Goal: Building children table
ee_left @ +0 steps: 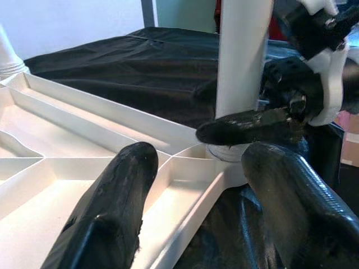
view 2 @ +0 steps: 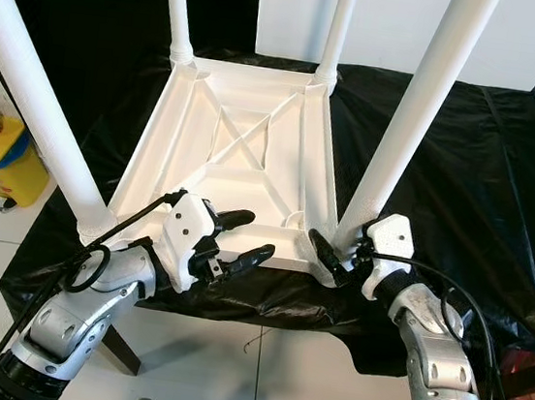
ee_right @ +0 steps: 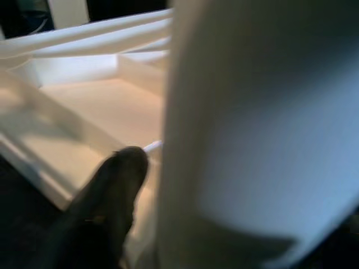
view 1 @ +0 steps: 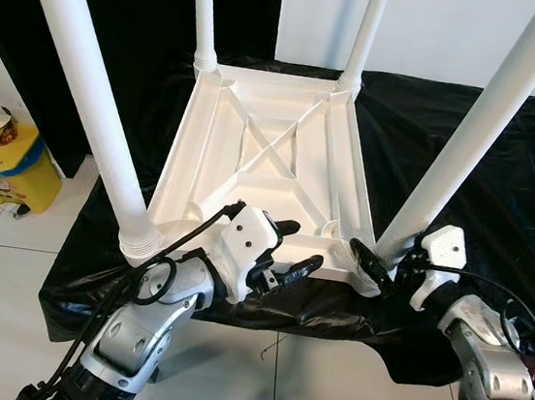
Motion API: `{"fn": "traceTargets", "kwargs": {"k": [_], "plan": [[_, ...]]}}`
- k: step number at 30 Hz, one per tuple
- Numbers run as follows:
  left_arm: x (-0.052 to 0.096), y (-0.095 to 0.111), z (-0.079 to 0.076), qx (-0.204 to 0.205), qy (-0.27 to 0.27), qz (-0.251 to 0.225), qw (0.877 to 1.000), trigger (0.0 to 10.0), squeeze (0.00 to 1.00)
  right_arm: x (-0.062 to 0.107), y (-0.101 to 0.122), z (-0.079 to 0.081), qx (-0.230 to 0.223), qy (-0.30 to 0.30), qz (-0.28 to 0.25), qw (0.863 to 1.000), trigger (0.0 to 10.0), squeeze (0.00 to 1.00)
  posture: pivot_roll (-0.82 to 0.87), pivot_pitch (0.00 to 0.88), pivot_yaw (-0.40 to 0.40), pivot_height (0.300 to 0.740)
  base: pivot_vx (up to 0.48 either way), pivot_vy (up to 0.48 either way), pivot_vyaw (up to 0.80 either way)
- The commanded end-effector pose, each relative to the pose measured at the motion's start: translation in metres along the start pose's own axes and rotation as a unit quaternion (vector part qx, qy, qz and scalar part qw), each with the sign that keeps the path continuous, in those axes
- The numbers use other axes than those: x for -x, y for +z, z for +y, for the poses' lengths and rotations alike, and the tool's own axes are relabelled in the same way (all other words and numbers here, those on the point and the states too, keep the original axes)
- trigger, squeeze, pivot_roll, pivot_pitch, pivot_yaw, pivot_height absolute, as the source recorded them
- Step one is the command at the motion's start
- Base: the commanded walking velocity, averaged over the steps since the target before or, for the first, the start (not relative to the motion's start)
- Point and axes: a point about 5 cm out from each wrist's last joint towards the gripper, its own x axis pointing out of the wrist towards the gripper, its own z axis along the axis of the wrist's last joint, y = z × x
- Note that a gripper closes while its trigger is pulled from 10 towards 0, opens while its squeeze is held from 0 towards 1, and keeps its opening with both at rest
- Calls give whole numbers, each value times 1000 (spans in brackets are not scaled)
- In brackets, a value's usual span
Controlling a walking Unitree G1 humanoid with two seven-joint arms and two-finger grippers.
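A white children's table [view 1: 271,152] lies upside down on a black-draped surface, with all four legs pointing up. My left gripper [view 1: 303,245] is open at the tabletop's near edge, and its fingers [ee_left: 118,190] straddle the white rim near the right corner. My right gripper [view 1: 382,260] is at the base of the near right leg [view 1: 469,147], open around it just above the socket. One of its fingers [ee_left: 249,124] crosses the leg's front. That leg [ee_right: 252,129] looms close in the right wrist view, with one finger [ee_right: 109,193] beside it.
Black cloth [view 1: 505,171] covers the support and hangs over its near edge. A yellow bin [view 1: 12,169] with a cup on top stands on the white tiled floor at the left. The near left leg [view 1: 86,90] rises close to my left arm.
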Motion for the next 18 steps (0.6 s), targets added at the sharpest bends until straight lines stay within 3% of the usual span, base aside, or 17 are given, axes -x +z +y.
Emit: {"fn": "traceTargets", "kwargs": {"k": [1, 8, 9, 10, 11, 12, 13, 18], "plan": [[0, 3, -4, 7, -11, 0, 1000, 10000, 0, 0, -4, 0, -3, 15, 11, 1000, 0, 0, -13, 93, -34, 740, 0, 0, 0], [3, -2, -12, 11, -63, 25, 998, 10000, 0, 1, -11, 3, -6, 13, 22, 1000, 0, 0, -16, 111, -33, 740, 0, 0, 0], [3, -2, -13, 9, -66, 27, 997, 10000, 0, 1, -12, 4, -8, 11, 23, 1000, 2627, 0, -16, 111, -33, 740, 0, 0, 0], [3, -2, -13, 9, -66, 27, 997, 10000, 0, 1, -12, 4, -8, 11, 23, 1000, 2627, 0, -16, 111, -33, 740, 0, 0, 0], [4, -2, -13, 9, -67, 28, 997, 10000, 0, 2, -13, 5, -9, 5, 25, 1000, 7569, 0, -23, 128, -40, 740, 0, 0, 0], [4, -2, -13, 9, -67, 28, 997, 10000, 0, 2, -13, 5, -9, 5, 25, 1000, 7569, 0, -23, 128, -40, 740, 0, 0, 0], [4, -3, -13, 8, -66, 30, 997, 10000, 0, 2, -12, 5, -9, -16, 27, 999, 10000, 0, -20, 131, -47, 740, 0, 0, 0], [5, -7, -9, 5, -56, 36, 998, 10000, 0, -1, -11, 8, -17, -96, 25, 995, 10000, 0, -27, 121, -53, 740, 0, 0, 0]]}}
